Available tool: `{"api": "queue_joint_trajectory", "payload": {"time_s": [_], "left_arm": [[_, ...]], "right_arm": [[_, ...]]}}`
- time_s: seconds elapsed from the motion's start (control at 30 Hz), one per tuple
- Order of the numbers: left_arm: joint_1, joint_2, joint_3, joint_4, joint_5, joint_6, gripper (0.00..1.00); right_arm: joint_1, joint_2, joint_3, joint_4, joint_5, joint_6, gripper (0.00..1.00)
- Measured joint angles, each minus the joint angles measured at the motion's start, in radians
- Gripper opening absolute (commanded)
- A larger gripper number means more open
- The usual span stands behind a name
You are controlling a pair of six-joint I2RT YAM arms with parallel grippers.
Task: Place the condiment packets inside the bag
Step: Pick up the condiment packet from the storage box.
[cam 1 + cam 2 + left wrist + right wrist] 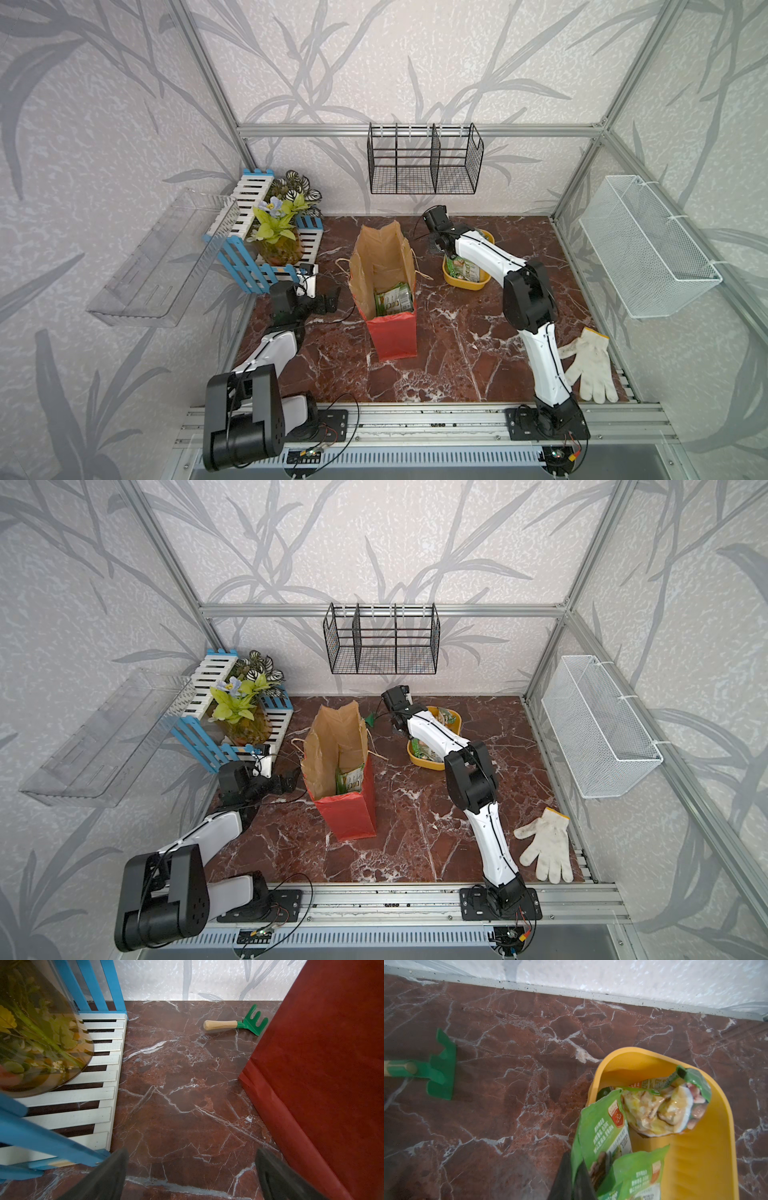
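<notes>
Dark fingers of the right gripper (574,1165) fill the near edge of the right wrist view, clenched on the rim of a flat glossy green condiment packet (602,1132) that stands up in the shallow yellow plastic tub (708,1163). White Chinese characters run down the packet's green face beside an orange-red badge, but the strokes are too blurred to read. Just beyond the jaws in the same tub lie a crumpled packet with a mushroom picture (662,1109) and another green packet (633,1174) with similar white print. Well off to one side of the jaws, a small green rake with a wooden handle (440,1072) lies on the red-brown marble tabletop (519,1095).

In both top views the right arm reaches from the front rail, elbow raised, forearm sloping down, wrist tipped over the tub. The left arm is folded. The left gripper (191,1178) hangs low with its jaws spread wide, gripping nothing. The tall red paper bag (322,1084) stands just beside one of its fingers, and a blue and white slatted fence (83,1096) beside the other. More condiment packets (392,300) rest on the bag's floor.
</notes>
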Motion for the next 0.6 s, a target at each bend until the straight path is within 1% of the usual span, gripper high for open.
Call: {"api": "queue_joint_trajectory", "payload": {"time_s": [0.2, 0.33, 0.6], "left_arm": [[0.0, 0.0, 0.0, 0.0, 0.0, 0.0, 1.0], [0.0, 0.0, 0.0, 0.0, 0.0, 0.0, 1.0], [0.0, 0.0, 0.0, 0.0, 0.0, 0.0, 1.0]], "right_arm": [[0.0, -0.188, -0.148, 0.059, 0.002, 0.019, 0.0], [0.001, -0.299, -0.189, 0.093, 0.008, 0.022, 0.0], [0.024, -0.448, -0.255, 0.129, 0.023, 0.019, 0.0]]}}
